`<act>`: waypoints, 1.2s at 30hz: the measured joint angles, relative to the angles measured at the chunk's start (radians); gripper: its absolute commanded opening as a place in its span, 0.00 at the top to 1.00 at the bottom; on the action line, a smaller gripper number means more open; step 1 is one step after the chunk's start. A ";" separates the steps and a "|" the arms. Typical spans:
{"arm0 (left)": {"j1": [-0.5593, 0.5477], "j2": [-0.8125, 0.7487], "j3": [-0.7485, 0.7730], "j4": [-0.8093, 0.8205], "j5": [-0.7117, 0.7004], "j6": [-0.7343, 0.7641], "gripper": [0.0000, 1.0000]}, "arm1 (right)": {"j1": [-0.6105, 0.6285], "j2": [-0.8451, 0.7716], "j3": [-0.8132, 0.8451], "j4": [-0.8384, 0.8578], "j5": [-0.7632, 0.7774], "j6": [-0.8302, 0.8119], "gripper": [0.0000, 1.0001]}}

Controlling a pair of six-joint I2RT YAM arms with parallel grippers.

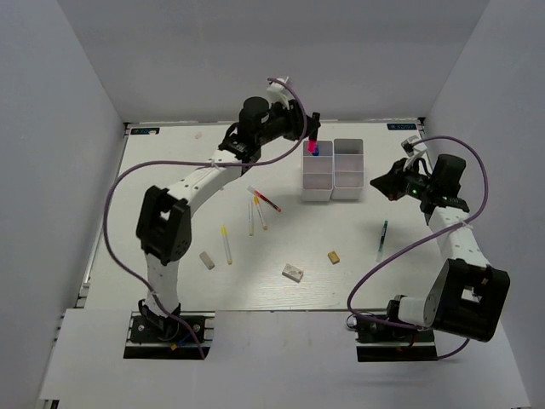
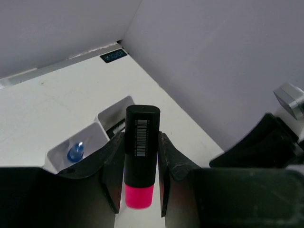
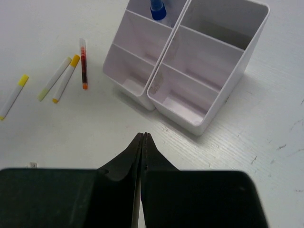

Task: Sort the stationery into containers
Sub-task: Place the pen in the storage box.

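White desk (image 1: 170, 179) and pale grey walls box in our workspace. We have the left pincer (image 2: 140, 142) clamped on the pink-black marker (image 2: 141, 124), held upright over the far end of the containers (image 1: 316, 194), close to the compartment where the blue-capped bottle (image 2: 75, 153) stands. We judge the step in hand to be depositing this marker. Next we need to centre it over a compartment, lower it and let go. Our right pincer (image 3: 142, 142) is closed and empty, hovering just short of the containers. Several pens (image 1: 260, 207), a green-black marker (image 1: 382, 237) and eraser blocks (image 1: 293, 272) lie loose on the desk.
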 measured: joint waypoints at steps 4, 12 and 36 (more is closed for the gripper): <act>-0.007 0.180 0.116 0.142 0.027 -0.051 1.00 | -0.016 -0.038 -0.039 -0.027 0.011 -0.014 1.00; -0.038 0.417 0.249 0.403 0.072 -0.125 0.98 | -0.047 -0.052 -0.087 -0.035 0.011 -0.016 1.00; -0.136 0.625 0.468 0.475 -0.130 0.003 0.80 | -0.093 -0.060 -0.137 -0.025 -0.036 0.006 1.00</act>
